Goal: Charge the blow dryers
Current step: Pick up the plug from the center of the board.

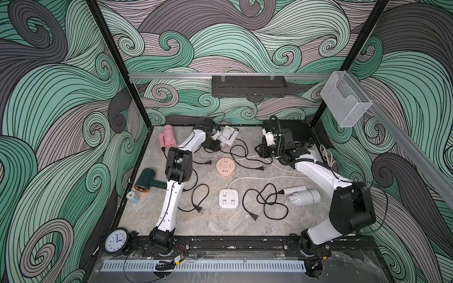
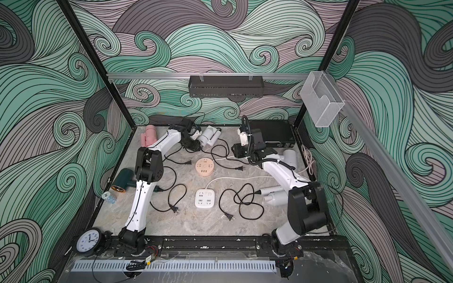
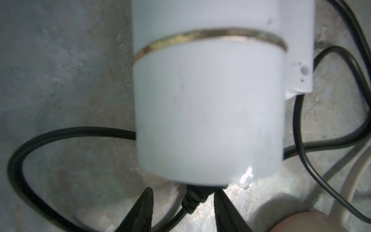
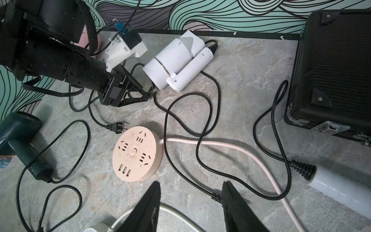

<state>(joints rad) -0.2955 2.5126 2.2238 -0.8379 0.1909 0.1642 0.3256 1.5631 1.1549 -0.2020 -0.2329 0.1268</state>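
Behind the round peach socket hub [image 1: 225,166], near the back wall, a white blow dryer [image 1: 226,136] lies on its side. The left gripper [image 3: 183,190] stands at its wide end, jaws apart; the thick end of a black cord [image 3: 192,198] sits between them, not pinched. Just right of the hub, the right gripper [image 4: 190,184] hovers with its jaws spread. The pink dryer [image 1: 168,138] lies behind and left of the hub, and the dark green dryer [image 1: 147,182] left of it.

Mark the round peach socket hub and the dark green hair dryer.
Round peach socket hub [image 4: 136,153], right wrist view, top face.
Dark green hair dryer [image 1: 147,177], a top view, barrel.
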